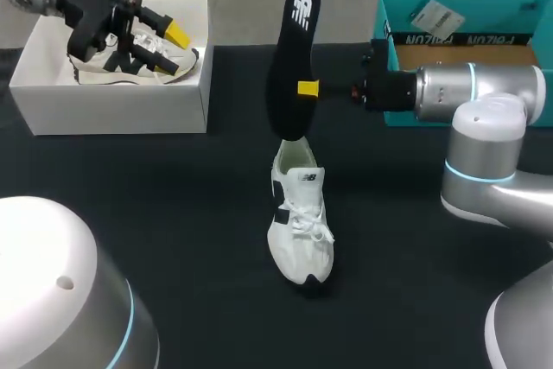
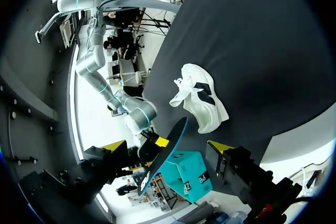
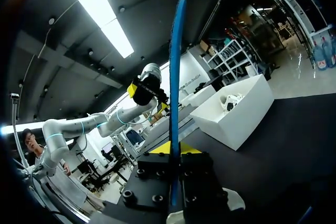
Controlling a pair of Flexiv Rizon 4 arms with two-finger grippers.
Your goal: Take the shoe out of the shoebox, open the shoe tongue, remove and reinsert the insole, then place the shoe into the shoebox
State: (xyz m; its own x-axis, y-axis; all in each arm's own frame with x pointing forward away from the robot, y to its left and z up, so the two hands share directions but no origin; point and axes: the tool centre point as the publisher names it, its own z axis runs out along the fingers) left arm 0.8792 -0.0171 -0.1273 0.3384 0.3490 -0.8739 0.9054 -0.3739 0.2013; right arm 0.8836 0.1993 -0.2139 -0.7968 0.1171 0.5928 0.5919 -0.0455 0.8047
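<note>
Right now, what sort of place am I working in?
Likely a robotics test bench, not a shop: a black-covered table with a white shoebox and a teal box at its far side, one white shoe on it, and my right pincer shut on an insole.

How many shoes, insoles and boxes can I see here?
Shoes: 2 (white shoe on the table, second shoe in the white box)
Insoles: 1 (black insole, held by the right gripper)
Boxes: 2 (white box, teal box)
Total: 5
</note>
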